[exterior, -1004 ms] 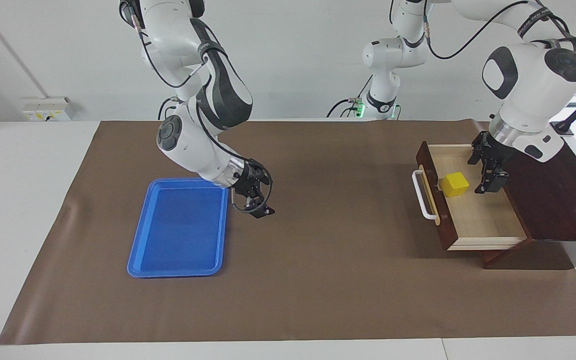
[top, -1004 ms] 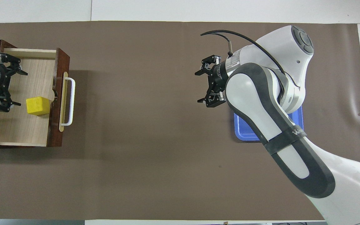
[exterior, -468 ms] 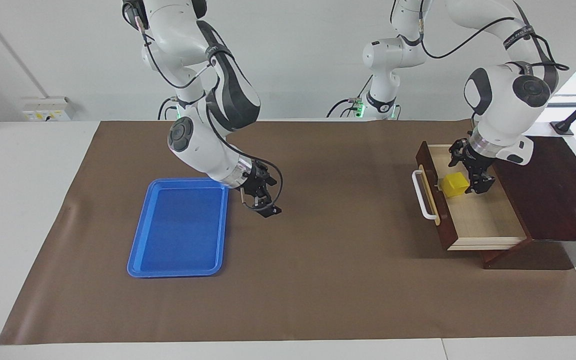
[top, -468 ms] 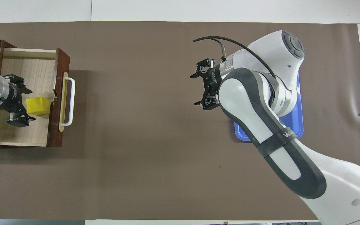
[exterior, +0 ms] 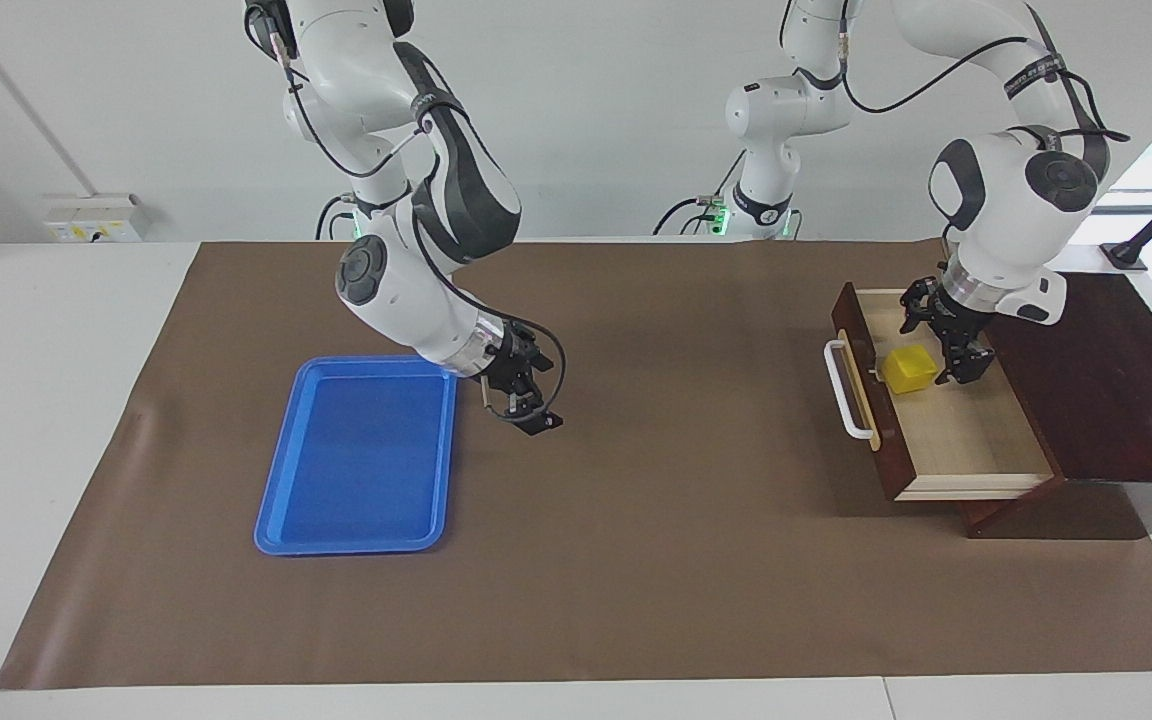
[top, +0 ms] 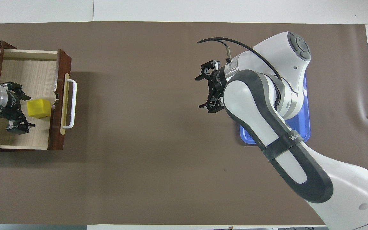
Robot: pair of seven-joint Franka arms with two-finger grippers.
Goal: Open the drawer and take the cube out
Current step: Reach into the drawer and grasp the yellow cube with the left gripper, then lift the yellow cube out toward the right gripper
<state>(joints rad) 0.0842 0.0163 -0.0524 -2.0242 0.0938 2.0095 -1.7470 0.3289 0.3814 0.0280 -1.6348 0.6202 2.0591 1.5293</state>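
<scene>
The drawer [exterior: 871, 420] stands pulled open at the left arm's end of the table, with its white bar handle [top: 72, 103] toward the table's middle. The yellow cube [exterior: 909, 369] lies on the pale drawer floor just inside the drawer front; it also shows in the overhead view [top: 39, 108]. My left gripper [exterior: 942, 345] is open and low in the drawer, right beside the cube on its cabinet side [top: 24, 111], one finger to each side of the cube's end. I cannot tell whether it touches the cube. My right gripper [exterior: 534, 392] [top: 200, 92] is open and empty, waiting above the mat beside the blue tray.
The blue tray [exterior: 356, 455] lies on the brown mat toward the right arm's end; the right arm hides most of it in the overhead view [top: 251, 137]. The dark cabinet top [exterior: 1106, 390] lies at the table's end, past the drawer.
My left gripper has moved down from the drawer's cabinet end to the cube and now stands against it. The right gripper shifted slightly toward the table's middle, then stopped.
</scene>
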